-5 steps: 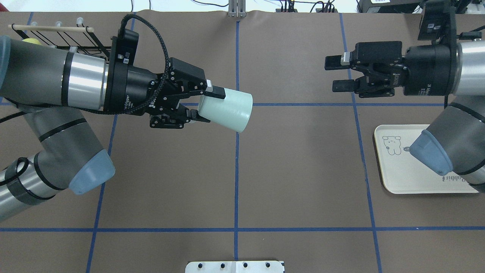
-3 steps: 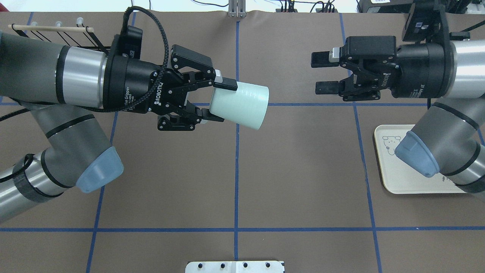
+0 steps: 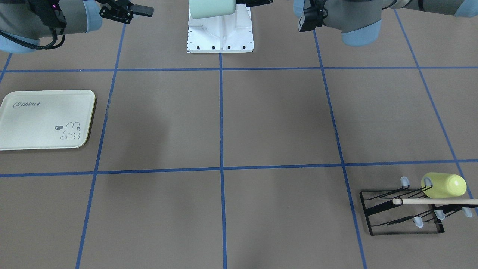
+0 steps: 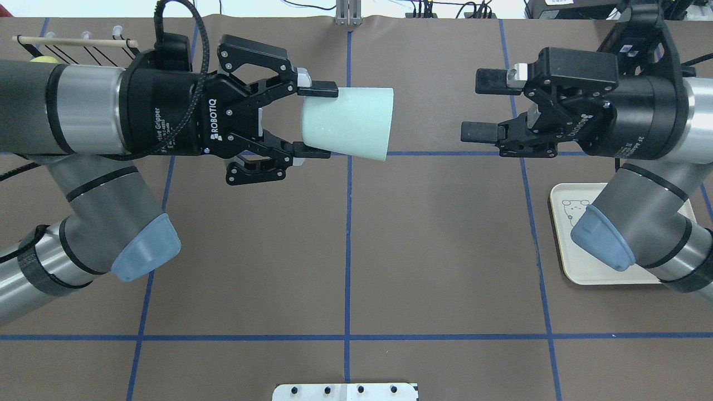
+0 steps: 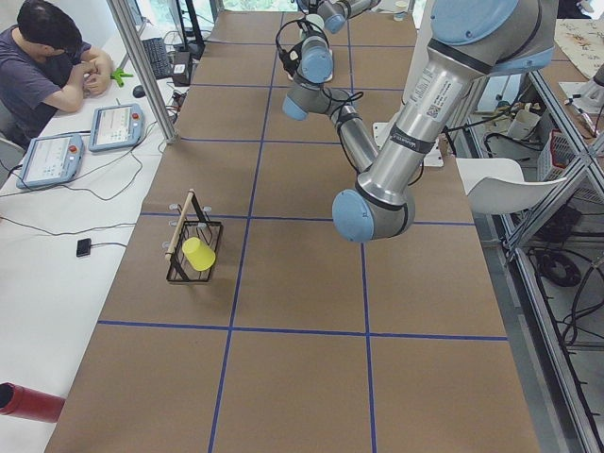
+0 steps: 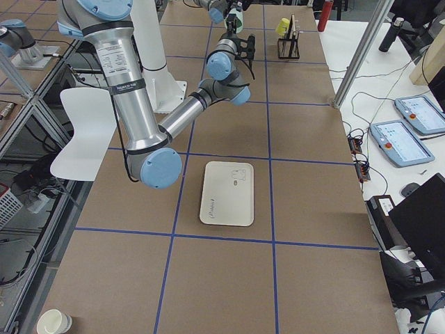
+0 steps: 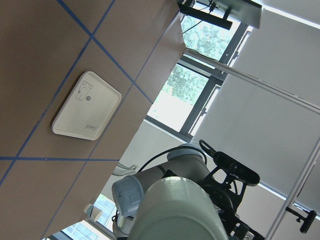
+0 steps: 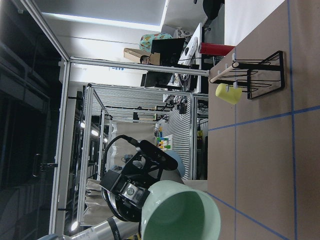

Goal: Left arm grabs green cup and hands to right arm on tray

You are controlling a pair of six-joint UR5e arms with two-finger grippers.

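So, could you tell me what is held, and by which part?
The left gripper holds the cup by its narrow base end; the right gripper is empty.

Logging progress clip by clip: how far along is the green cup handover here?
Done: the left gripper is shut on the green cup, held off the table on its side, mouth toward the right gripper. In hand: that gripper, open, faces it across a gap. Left: the transfer, then setting the cup on the tray, which holds no cup.

Overhead cam looks forward and down, front one stares steeply back from across, both catch the tray (image 3: 37, 123).
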